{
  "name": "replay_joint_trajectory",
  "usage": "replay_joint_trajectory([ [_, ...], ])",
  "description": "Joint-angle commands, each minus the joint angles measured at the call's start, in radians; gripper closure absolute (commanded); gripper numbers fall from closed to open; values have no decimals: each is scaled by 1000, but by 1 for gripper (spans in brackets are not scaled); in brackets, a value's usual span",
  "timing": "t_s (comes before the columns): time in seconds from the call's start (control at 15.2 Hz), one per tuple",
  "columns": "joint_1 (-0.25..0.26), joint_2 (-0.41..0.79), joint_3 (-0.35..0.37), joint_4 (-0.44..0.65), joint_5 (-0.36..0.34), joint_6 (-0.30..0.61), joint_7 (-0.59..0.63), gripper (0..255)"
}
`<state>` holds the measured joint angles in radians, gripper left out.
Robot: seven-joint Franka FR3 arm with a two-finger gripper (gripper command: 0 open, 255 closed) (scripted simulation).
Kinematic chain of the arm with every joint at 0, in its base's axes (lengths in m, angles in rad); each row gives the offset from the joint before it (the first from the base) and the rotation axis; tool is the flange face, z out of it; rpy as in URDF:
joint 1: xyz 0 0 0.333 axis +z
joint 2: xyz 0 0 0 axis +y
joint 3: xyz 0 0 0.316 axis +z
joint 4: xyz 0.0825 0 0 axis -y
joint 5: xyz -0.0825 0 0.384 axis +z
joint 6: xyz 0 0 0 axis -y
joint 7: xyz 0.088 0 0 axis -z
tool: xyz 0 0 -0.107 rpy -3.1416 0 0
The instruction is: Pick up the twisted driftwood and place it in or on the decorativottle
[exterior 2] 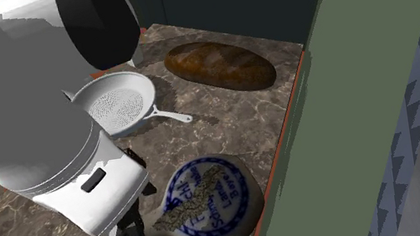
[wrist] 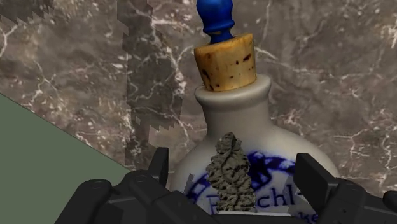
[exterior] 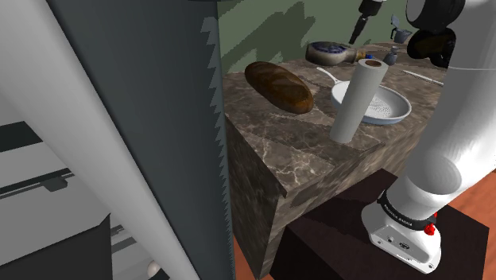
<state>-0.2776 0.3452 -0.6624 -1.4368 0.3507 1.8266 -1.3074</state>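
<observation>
Tool (wrist: pixel 235 160) gapes wide, its fingers clear of the twisted driftwood (wrist: pixel 230 181) lying on the corked bottle (wrist: pixel 232 111).

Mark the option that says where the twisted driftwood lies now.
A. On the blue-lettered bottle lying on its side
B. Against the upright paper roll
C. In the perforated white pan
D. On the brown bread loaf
A: the driftwood rests across the lettered body of the corked bottle, which lies flat on the marble counter.
</observation>
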Motion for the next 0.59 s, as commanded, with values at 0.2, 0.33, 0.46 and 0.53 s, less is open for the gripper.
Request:
replay_joint_trajectory([
  [0.2, -15, -4, -6, 77, -5, -81, 8, 0],
  [0.33, -15, -4, -6, 78, -5, -81, 8, 0],
  [0.46, -15, -4, -6, 78, -5, -81, 8, 0],
  [0.53, -15, -4, -6, 78, -5, -81, 8, 0],
])
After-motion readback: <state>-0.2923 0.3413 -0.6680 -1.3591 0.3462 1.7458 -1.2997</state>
